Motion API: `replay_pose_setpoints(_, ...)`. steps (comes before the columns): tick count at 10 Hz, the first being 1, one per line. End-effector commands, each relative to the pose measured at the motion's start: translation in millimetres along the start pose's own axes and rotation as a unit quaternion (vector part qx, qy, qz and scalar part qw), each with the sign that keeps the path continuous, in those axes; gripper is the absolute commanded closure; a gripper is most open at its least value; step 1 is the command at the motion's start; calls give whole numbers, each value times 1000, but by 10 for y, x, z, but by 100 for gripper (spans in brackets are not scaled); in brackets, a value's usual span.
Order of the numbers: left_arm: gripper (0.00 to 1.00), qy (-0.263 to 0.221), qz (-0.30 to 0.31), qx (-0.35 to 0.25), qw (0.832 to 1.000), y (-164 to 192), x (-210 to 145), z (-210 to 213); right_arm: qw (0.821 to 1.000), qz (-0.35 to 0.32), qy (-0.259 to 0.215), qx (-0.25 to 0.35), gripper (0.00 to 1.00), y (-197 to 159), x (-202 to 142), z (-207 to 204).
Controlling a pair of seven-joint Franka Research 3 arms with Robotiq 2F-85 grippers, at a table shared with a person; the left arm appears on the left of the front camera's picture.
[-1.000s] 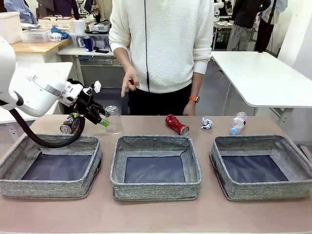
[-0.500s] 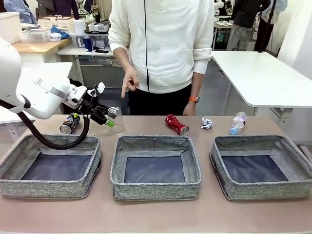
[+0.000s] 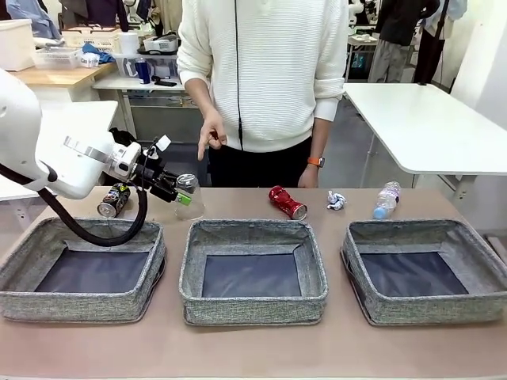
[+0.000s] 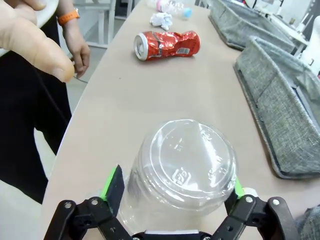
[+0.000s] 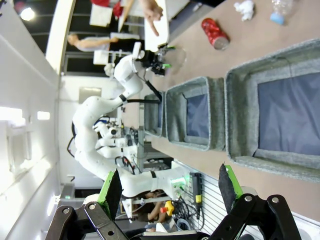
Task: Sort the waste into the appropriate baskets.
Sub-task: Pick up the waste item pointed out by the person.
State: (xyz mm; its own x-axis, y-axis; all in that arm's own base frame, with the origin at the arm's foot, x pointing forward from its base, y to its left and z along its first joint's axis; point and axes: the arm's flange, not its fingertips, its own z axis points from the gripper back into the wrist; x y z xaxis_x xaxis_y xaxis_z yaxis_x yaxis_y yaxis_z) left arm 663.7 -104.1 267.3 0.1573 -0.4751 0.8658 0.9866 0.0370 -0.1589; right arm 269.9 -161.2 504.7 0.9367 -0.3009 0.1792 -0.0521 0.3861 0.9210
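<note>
The baskets [image 3: 252, 228]: all three hold no waste.
The cup [image 4: 182, 170]: on the counter [image 3: 238, 348], your left fingers [image 4: 113, 182] wide around it.
Your right fingers [image 5: 111, 192]: wide, holding nothing.
Left to sort: cup, red can [image 3: 287, 203], dark can [image 3: 114, 199], bottle [image 3: 386, 200], paper [image 3: 337, 201].

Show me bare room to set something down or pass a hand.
Free: the floors of the left basket, middle basket and right basket; the table strip in front of them; the far strip between cup and red can. Crowded: red can, wad and bottle on the far right; dark can, cup and left claw behind the left basket.
</note>
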Motion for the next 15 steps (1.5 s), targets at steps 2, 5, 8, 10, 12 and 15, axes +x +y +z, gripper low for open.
replay_pose_setpoints(2, 38, -19, -13, 22, 1000, -8, 26, -18, 1000, 12, -4, 11, 0, 2, -10, -16)
replay_pose_setpoints(5, 43, -14, -15, 15, 1000, -19, 15, -19, 1000, 12, -4, 11, 0, 2, -10, -16)
replay_pose_setpoints(8, 53, -9, -8, 9, 1000, -40, 34, 39, 1000, 12, -4, 11, 0, 2, -10, -16)
replay_pose_setpoints(10, 53, -4, -2, 28, 1000, -77, 77, 171, 1000, 12, -4, 11, 0, 2, -10, -16)
replay_pose_setpoints(12, 53, -13, 0, 41, 999, -161, 153, 403, 1000, 12, -4, 11, 0, 2, -10, -16)
replay_pose_setpoints(15, 53, 75, 65, 77, 992, -835, 678, 1219, 1000, 12, -4, 11, 0, 2, -10, -16)
